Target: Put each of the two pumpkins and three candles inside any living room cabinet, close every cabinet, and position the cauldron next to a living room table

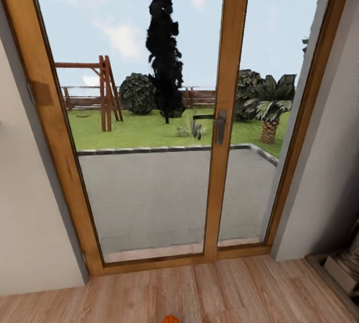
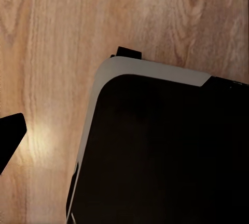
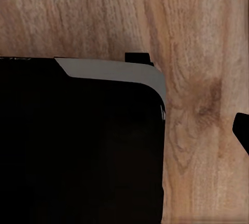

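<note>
Facing a glazed patio door [image 1: 149,128] with a wooden frame, the robot appears to be between stops, searching or travelling rather than handling anything. One pumpkin [image 1: 170,319] peeks in at the bottom edge of the head view, sitting on the wooden floor [image 1: 239,288] just short of the door sill. Only its orange crown shows, so its ribs and stem are too cropped to read; being round, it has no real long axis, and which way it points cannot be told.

Both wrist cameras look straight down at the plank floor past a dark, grey-edged body [image 2: 155,151], seemingly part of the robot's own base [image 3: 78,141]. A dark tip [image 2: 9,135] intrudes at the frame edge of the left wrist view and another [image 3: 241,130] in the right wrist view; these may be fingers, yet whether either end effector is released or clenched cannot be told. Neither carries anything visible.

My judgement: the step in hand is fetching this pumpkin. The next move calls for tilting the head or backing off to bring the pumpkin fully into sight, then lowering one end effector over it, well below where the arms now hang.
</note>
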{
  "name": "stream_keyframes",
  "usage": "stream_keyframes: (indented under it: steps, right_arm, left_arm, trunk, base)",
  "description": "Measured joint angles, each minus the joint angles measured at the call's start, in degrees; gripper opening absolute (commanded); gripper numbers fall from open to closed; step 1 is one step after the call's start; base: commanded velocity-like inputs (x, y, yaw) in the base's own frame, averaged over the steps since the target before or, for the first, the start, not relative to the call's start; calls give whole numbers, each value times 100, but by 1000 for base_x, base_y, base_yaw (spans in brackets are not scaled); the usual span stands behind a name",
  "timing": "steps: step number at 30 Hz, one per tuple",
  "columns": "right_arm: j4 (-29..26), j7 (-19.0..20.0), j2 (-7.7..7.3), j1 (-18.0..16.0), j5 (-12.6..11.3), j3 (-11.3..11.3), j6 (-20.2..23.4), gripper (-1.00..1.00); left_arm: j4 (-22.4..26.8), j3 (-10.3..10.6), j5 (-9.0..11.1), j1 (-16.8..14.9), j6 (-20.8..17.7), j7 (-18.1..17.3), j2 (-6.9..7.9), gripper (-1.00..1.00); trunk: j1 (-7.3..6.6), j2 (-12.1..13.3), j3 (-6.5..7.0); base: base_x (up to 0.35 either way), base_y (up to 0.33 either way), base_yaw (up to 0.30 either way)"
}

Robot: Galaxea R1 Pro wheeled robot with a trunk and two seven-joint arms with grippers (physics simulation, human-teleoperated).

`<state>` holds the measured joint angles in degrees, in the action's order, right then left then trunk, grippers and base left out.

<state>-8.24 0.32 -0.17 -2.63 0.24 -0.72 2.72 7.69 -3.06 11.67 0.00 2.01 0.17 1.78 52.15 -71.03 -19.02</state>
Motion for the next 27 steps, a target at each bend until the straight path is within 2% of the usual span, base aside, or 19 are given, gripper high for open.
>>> stream_keyframes:
  steps: [7,27]
  right_arm:
    - [-1,0,0,1,0,0,-3,100]
    - [-2,0,0,1,0,0,-1,100]
  left_arm:
    - [0,0,0,0,0,1,0,100]
    - [0,-8,0,0,0,-1,0,100]
  trunk:
    - [-154,281,126]
    - [-593,1084,504]
  base:
    - [0,0,-121]
    - [0,0,-286]
